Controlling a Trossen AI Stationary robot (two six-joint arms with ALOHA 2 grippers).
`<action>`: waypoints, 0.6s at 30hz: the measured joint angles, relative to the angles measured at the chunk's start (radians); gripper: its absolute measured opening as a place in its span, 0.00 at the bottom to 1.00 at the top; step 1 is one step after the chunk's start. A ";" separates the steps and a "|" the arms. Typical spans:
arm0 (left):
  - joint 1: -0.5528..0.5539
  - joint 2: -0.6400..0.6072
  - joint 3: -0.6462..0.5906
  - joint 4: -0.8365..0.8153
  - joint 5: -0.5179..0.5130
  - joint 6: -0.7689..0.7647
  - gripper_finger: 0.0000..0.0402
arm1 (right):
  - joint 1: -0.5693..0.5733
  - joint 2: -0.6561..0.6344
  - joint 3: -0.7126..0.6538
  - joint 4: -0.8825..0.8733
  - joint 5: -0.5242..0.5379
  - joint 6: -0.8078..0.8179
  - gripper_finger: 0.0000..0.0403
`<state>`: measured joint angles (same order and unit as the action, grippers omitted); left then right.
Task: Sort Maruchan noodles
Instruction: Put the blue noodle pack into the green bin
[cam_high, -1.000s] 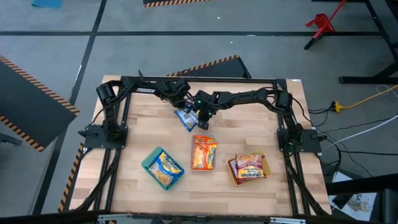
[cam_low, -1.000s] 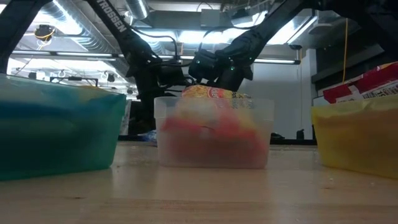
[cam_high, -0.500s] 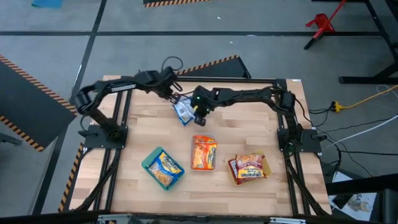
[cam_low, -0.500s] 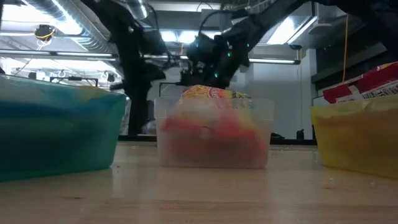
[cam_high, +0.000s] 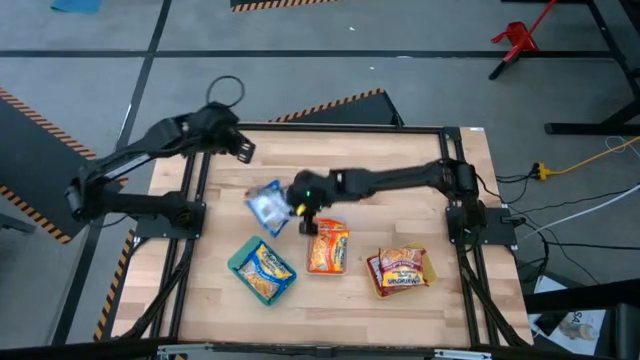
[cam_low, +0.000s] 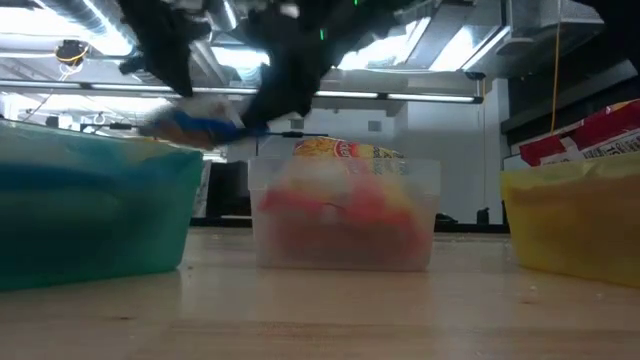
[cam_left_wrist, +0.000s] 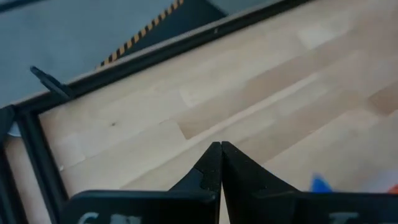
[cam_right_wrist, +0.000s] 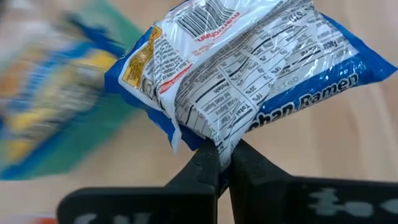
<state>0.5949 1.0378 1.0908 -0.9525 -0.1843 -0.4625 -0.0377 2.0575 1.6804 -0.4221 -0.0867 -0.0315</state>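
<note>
The right gripper (cam_high: 296, 207), fingers clamped on a blue-white Maruchan packet (cam_high: 267, 207), carries it toward the teal tray (cam_high: 238, 262) of matching packets, while the left gripper (cam_high: 243, 151), fingers together, draws back toward the counter's far-left corner.

In the low view the right arm (cam_low: 290, 50) and the blue-white packet (cam_low: 195, 128) are a dark smear, so the grip cannot be seen there. The teal tray (cam_low: 90, 215) and the yellow tray (cam_low: 575, 225) are cut off by the sides. In the right wrist view the teal tray with its packets is a fuzzy streak. In the left wrist view a blue bit (cam_left_wrist: 321, 184) at the edge is too small to tell.
</note>
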 joint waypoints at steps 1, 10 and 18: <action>-0.001 -0.030 0.000 -0.006 -0.004 0.000 0.00 | 0.024 0.000 0.013 -0.001 0.000 0.000 0.00; 0.000 -0.235 0.000 -0.022 -0.050 0.001 0.00 | 0.234 0.003 0.042 0.068 0.099 0.013 0.00; 0.000 -0.316 0.000 -0.024 -0.050 0.000 0.00 | 0.309 0.058 0.042 0.136 0.105 0.087 0.00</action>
<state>0.5949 0.7222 1.0912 -0.9760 -0.2344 -0.4625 0.2717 2.1151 1.7222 -0.2857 0.0185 0.0553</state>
